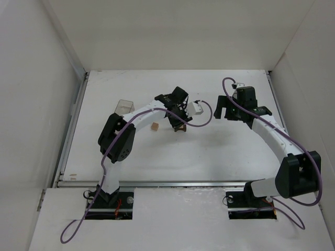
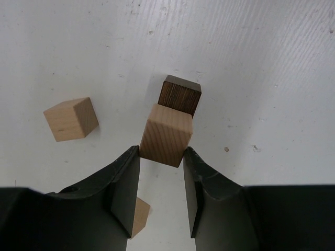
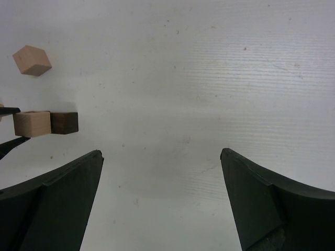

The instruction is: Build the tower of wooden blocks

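My left gripper [image 1: 177, 120] [image 2: 162, 152] is shut on a light tan cube [image 2: 166, 135], pinching it at the fingertips. The cube is held up near a dark brown block [image 2: 179, 95] on the far side. The right wrist view shows this cube [image 3: 32, 123] held up higher than the dark block [image 3: 64, 123]. A second tan cube [image 2: 70, 119] [image 1: 155, 126] [image 3: 32, 59] lies loose to the left. A third tan piece [image 2: 139, 216] is half hidden under my left finger. My right gripper [image 1: 224, 111] [image 3: 161, 157] is open and empty, well to the right of the blocks.
A clear plastic box [image 1: 123, 106] stands at the back left beside the left arm. White walls close in the table [image 1: 209, 151] on three sides. A metal rail [image 1: 172, 183] runs along the near edge.
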Robot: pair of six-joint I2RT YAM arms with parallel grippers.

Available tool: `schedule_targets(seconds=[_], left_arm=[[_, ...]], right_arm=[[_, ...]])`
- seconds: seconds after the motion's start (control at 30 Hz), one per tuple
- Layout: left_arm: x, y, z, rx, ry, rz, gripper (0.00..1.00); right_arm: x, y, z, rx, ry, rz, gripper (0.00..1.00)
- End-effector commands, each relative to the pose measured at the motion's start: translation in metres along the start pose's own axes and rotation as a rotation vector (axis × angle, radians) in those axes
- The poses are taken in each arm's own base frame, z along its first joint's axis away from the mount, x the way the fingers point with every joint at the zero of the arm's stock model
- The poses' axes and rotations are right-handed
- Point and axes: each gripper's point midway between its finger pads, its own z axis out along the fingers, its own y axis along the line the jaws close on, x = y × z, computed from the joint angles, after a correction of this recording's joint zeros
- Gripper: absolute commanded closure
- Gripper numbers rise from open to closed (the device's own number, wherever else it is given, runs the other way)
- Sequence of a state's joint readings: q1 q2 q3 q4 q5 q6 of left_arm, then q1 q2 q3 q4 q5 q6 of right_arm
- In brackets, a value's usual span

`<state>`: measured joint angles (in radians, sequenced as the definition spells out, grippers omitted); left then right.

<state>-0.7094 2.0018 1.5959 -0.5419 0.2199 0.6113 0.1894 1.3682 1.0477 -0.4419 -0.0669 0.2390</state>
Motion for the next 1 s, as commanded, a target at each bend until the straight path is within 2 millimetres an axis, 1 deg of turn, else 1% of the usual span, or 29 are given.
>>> schedule_targets(seconds=[0.0, 0.13, 0.17, 0.2, 0.33, 0.37, 0.43, 0.47, 0.5, 0.67, 0.73, 0.93, 0.97], left_arm=[[0.001, -0.002, -0.002, 0.009, -0.002, -0.005, 1.0], [0.0, -0.004, -0.002, 0.017, -0.006, -0.005, 1.0], [-0.003, -0.002, -0.003, 0.012, -0.014, -0.003, 1.0], [-0.001, -0.003, 0.0, 0.017, -0.006, -0.005, 1.0], [-0.001, -0.003, 0.0, 0.017, -0.006, -0.005, 1.0], [-0.003, -0.006, 0.001, 0.021, -0.007, 0.003, 1.0], [-0.003, -0.006, 0.001, 0.021, -0.007, 0.003, 1.0], [-0.001, -0.007, 0.005, 0.026, 0.002, 0.001, 1.0], [-0.003, -0.011, 0.006, 0.031, 0.001, 0.009, 1.0], [-0.003, -0.009, 0.007, 0.022, 0.006, 0.0, 1.0], [0.002, -0.007, 0.008, 0.009, 0.024, -0.001, 1.0], [0.003, -0.006, 0.008, 0.0, 0.03, -0.011, 1.0], [0.003, -0.006, 0.008, 0.0, 0.03, -0.011, 1.0]], right_arm=[[-0.005, 0.001, 0.0, -0.012, -0.016, 0.004, 0.0], [-0.007, 0.001, 0.0, -0.015, -0.025, 0.003, 0.0], [-0.007, 0.001, 0.0, -0.015, -0.025, 0.003, 0.0], [-0.007, 0.001, 0.0, -0.015, -0.025, 0.003, 0.0], [-0.005, 0.001, 0.002, -0.012, -0.016, 0.004, 0.0], [-0.005, 0.001, 0.002, -0.012, -0.016, 0.004, 0.0], [-0.005, 0.001, 0.002, -0.012, -0.016, 0.004, 0.0], [-0.005, 0.001, 0.002, -0.012, -0.016, 0.004, 0.0], [-0.005, 0.001, 0.002, -0.012, -0.016, 0.004, 0.0], [-0.005, 0.001, 0.002, -0.012, -0.016, 0.004, 0.0], [-0.005, 0.001, 0.002, -0.012, -0.016, 0.004, 0.0], [-0.004, 0.002, 0.002, -0.021, -0.014, 0.004, 0.0], [0.0, 0.001, 0.003, -0.019, -0.005, 0.004, 0.0]])
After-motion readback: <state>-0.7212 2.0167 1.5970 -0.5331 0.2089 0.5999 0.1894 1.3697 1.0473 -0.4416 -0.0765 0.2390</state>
